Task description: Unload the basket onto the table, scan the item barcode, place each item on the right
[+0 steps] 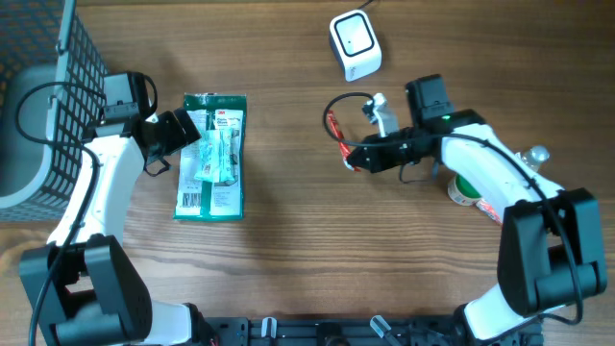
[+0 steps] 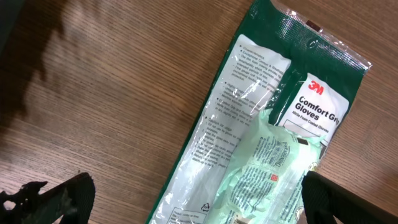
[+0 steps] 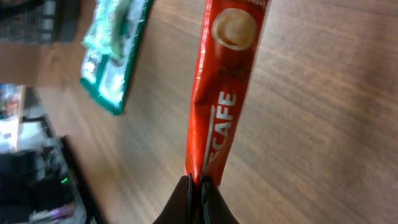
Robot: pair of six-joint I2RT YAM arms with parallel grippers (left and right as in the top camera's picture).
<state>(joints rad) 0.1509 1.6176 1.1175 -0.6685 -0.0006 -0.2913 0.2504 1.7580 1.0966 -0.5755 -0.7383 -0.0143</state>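
Note:
My right gripper point(image 1: 354, 160) is shut on the end of a red coffee sachet point(image 1: 333, 129), holding it just above the table right of centre. In the right wrist view the sachet point(image 3: 221, 93) stands out from the closed fingertips point(image 3: 198, 186); no barcode shows on it. A white barcode scanner point(image 1: 356, 45) sits at the far edge, beyond the sachet. My left gripper point(image 1: 181, 132) is open over the top of a green 3M glove pack point(image 1: 213, 159) lying flat. In the left wrist view the pack point(image 2: 267, 124) lies between the spread fingers point(image 2: 68, 193), untouched.
A dark wire basket point(image 1: 38, 86) fills the far left corner. A green-and-white roll point(image 1: 466, 189) and a clear bulb-like object point(image 1: 534, 155) lie beside the right arm. A small white piece is part of the right gripper.

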